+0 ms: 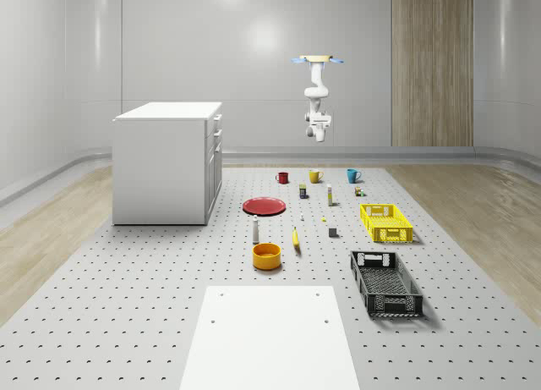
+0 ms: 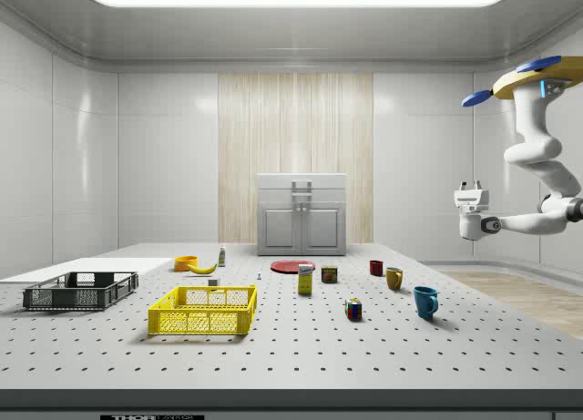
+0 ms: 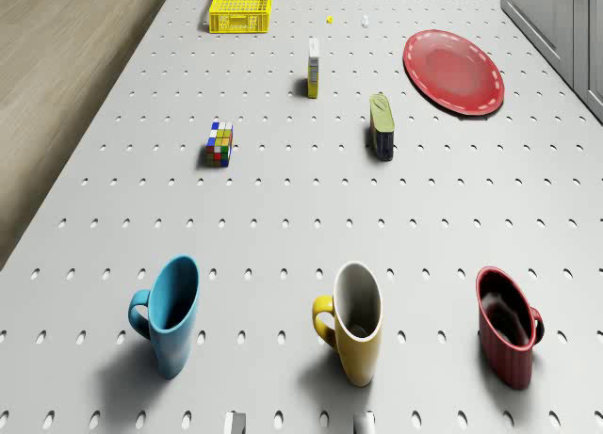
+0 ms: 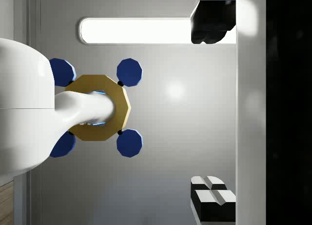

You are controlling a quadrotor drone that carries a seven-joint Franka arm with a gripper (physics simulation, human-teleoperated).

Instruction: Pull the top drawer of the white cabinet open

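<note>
Above the far end of the table, well apart from the white cabinet (image 1: 167,162), we find the drone (image 1: 318,61) hovering, gripper (image 2: 470,193) spread and empty, top drawer (image 2: 301,183) apparently shut, so approach, grasp and pull remain.

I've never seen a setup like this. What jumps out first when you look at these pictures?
The drone hovering high over the far end of the table, its white arm hanging below with the gripper in mid-air. Next, the big white cabinet standing on the table at the whole-scene view's left, its drawers shut. Then the row of three mugs under the drone: blue mug, yellow mug and red mug.
</note>
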